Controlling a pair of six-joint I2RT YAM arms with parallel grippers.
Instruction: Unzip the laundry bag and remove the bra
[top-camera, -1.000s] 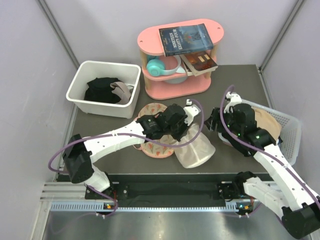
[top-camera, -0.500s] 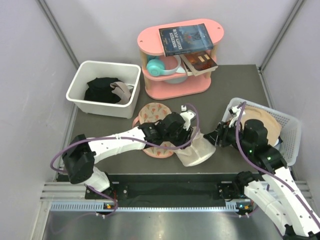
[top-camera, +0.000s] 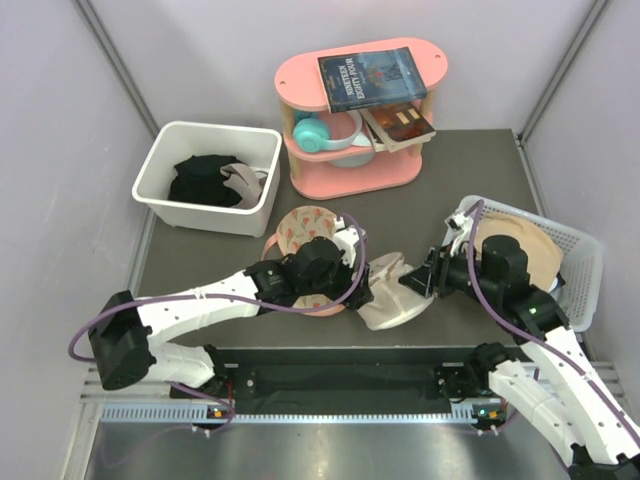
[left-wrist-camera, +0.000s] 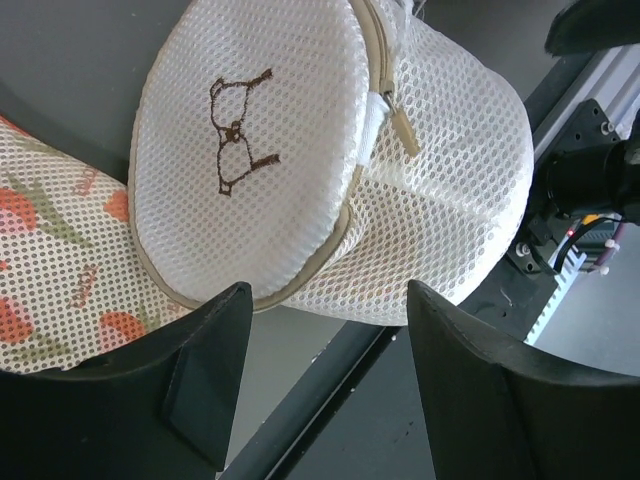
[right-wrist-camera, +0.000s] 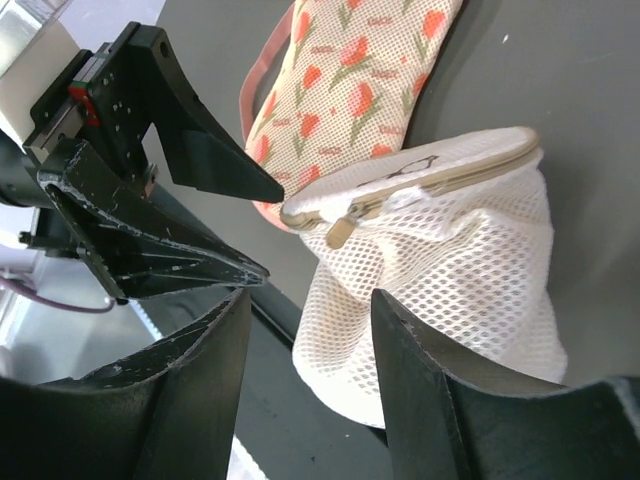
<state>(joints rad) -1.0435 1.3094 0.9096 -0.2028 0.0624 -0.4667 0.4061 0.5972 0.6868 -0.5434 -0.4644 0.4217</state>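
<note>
My left hand (left-wrist-camera: 328, 296), fingers apart, faces the round cream-white mesh laundry bag (top-camera: 396, 296) from 9 o'clock on the dark tabletop (top-camera: 480, 170). My right hand (right-wrist-camera: 310, 298), fingers also apart, faces it from 3 o'clock. The visible zip is closed.

The laundry bag (left-wrist-camera: 330, 150) is soft white net cloth full of tiny holes with a smooth tan zip band, and the flowery pouch (left-wrist-camera: 50, 290) is the same kind of net cloth. The fingers (left-wrist-camera: 200, 380) of the left gripper (left-wrist-camera: 328, 300) look like dull black plastic, and the table (top-camera: 460, 170) top is dark grey and not shiny. The bin (top-camera: 150, 178) and the basket (top-camera: 588, 280) are white plastic, the pink shelf (top-camera: 350, 180) looks smooth, the book (top-camera: 370, 78) cover is a little shiny, and the front rail (top-camera: 330, 412) is bare metal.
</note>
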